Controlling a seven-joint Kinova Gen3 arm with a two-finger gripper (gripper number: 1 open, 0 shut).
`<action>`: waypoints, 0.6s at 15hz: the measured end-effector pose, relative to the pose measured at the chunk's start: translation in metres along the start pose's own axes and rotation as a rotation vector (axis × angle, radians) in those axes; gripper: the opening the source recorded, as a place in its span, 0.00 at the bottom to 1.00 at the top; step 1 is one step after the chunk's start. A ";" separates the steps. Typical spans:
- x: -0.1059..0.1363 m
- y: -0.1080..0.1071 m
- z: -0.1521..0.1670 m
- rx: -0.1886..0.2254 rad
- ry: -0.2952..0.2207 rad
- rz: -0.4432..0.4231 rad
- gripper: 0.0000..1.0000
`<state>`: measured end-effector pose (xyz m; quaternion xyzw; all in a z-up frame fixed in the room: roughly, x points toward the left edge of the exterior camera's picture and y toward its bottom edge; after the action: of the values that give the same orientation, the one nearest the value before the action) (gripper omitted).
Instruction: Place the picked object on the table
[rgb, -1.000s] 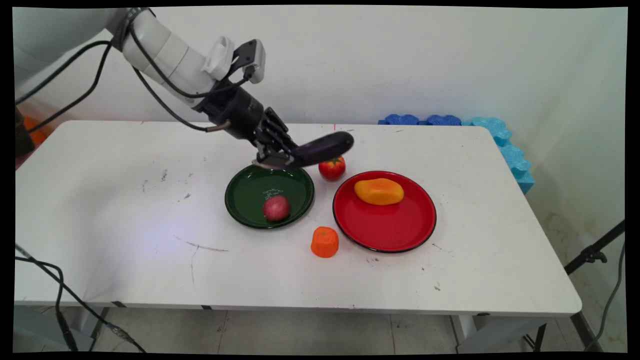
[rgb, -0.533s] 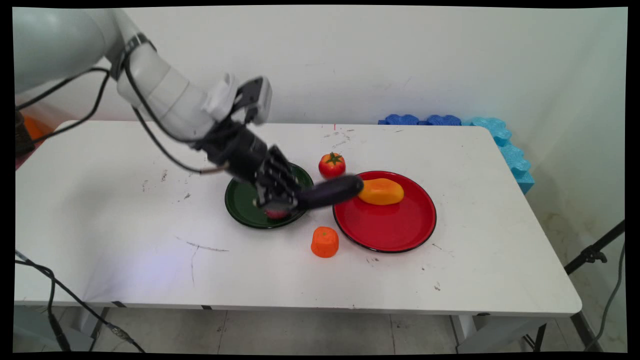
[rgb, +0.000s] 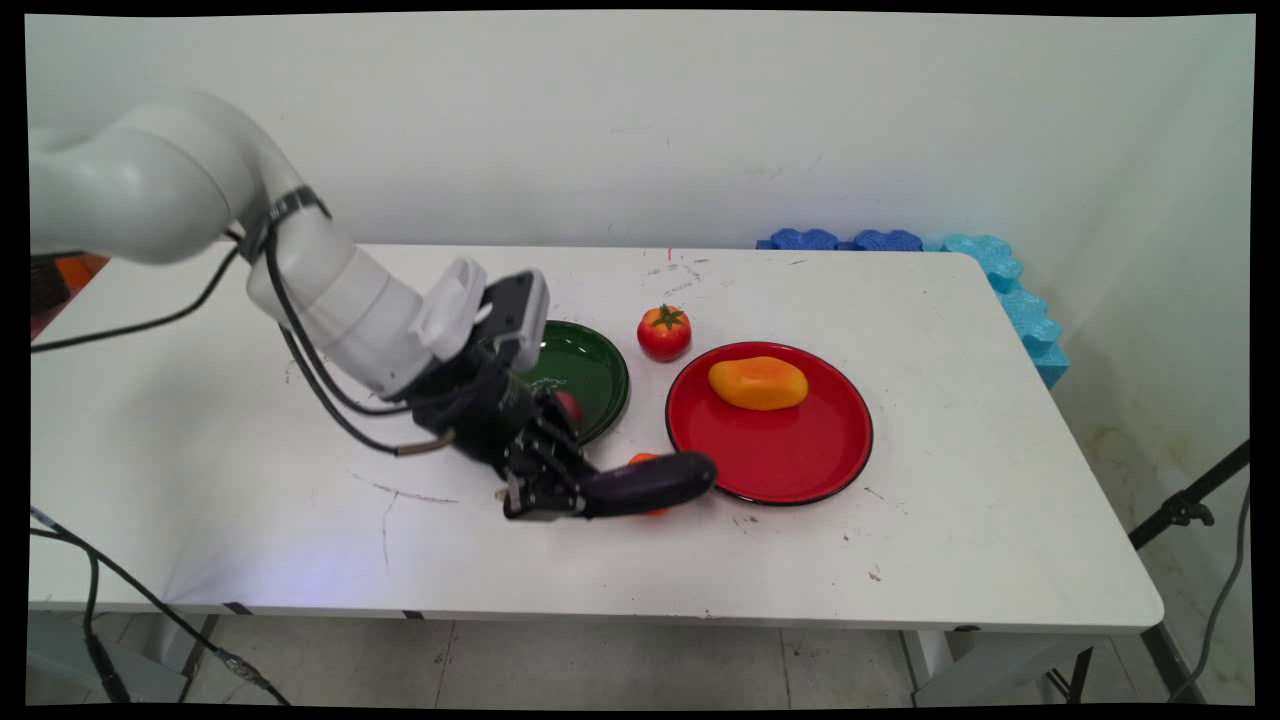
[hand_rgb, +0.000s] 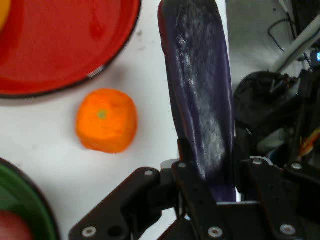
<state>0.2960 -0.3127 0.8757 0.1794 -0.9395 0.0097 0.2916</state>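
Black two-finger gripper (rgb: 545, 497) pinches long glossy purple eggplant (rgb: 650, 482) by its stem end, frame centre, just over orange fruit (hand_rgb: 106, 120). Looks light, stiff, slick.

No readable text, label, brand, number or sign showing in either view. Faint pale marking sitting on floor of round dark green plate (rgb: 590, 368), too small for making out. Nothing legible appearing on white table (rgb: 900, 560).
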 end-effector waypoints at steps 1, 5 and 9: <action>-0.004 0.003 0.006 -0.003 -0.005 -0.001 0.00; -0.014 0.009 0.027 -0.005 -0.015 0.000 0.00; -0.020 0.010 0.044 0.002 -0.023 -0.002 0.00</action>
<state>0.2836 -0.3020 0.8288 0.1807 -0.9427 0.0084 0.2805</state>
